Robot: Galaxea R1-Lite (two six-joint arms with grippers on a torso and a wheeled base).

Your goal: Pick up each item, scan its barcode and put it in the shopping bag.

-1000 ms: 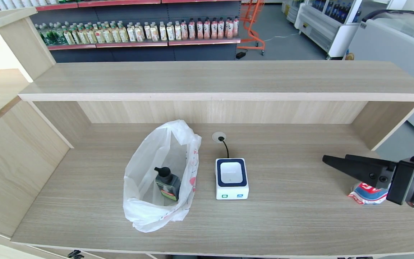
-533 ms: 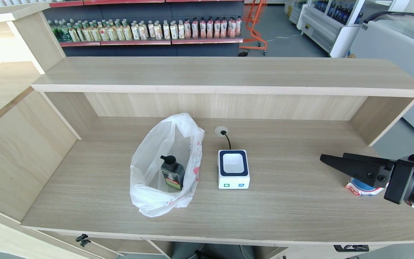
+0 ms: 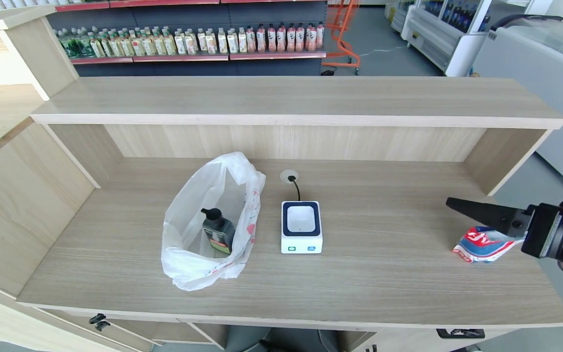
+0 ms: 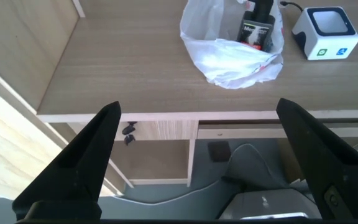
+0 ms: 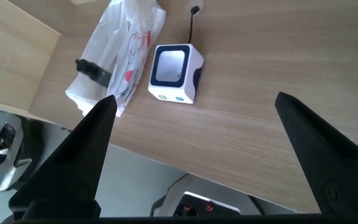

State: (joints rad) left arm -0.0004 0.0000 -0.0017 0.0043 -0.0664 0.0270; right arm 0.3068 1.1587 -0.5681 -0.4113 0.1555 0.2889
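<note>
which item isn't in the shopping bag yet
The red, white and blue packet: it lies on the counter, while the dark pump bottle already sits in the shopping bag.

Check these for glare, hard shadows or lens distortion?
Head view: counter edges bow slightly, wide lens; light even, no hard shadows by the shopping bag. Left wrist view: left gripper reads as dark silhouette. Right wrist view: right gripper likewise, counter evenly lit.

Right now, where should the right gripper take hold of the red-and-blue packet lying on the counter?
Probably from above, across the packet at its bulging middle: it lies low on the counter, leaving no side to slip under. The right gripper is open and hangs close by it.
</note>
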